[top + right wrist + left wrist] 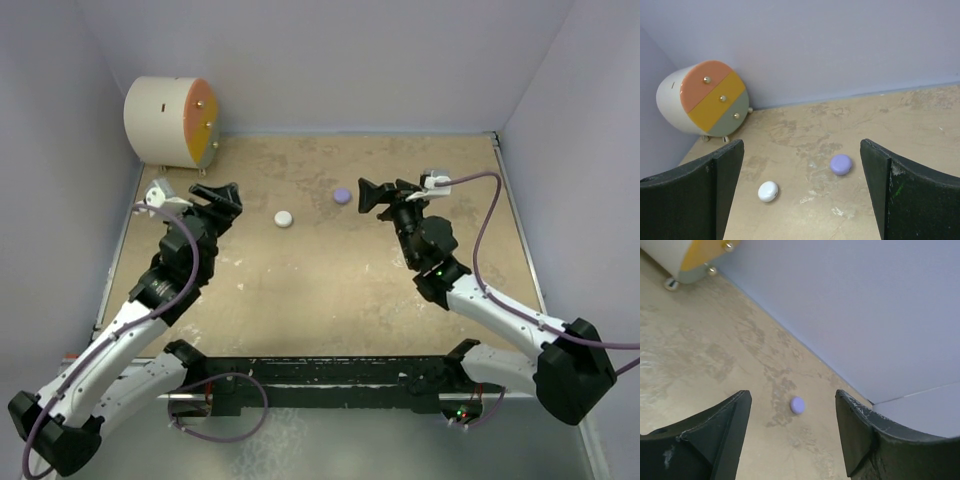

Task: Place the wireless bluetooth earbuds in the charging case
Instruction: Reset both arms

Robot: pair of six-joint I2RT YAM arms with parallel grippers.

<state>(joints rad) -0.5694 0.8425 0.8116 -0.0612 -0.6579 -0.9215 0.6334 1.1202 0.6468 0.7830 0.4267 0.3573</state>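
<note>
A closed white pebble-like case (285,218) and a closed lilac case (342,196) lie on the tan table, a little apart. Both show in the right wrist view, the white case (768,191) left of the lilac case (841,164). The lilac case also shows far ahead in the left wrist view (797,405). No earbuds are in view. My left gripper (222,198) is open and empty, left of the white case. My right gripper (372,195) is open and empty, just right of the lilac case.
A round white mini drawer unit (170,122) with orange, yellow and green fronts stands in the back left corner, also seen in the right wrist view (704,99). Lilac walls (350,60) enclose the table at the back and sides.
</note>
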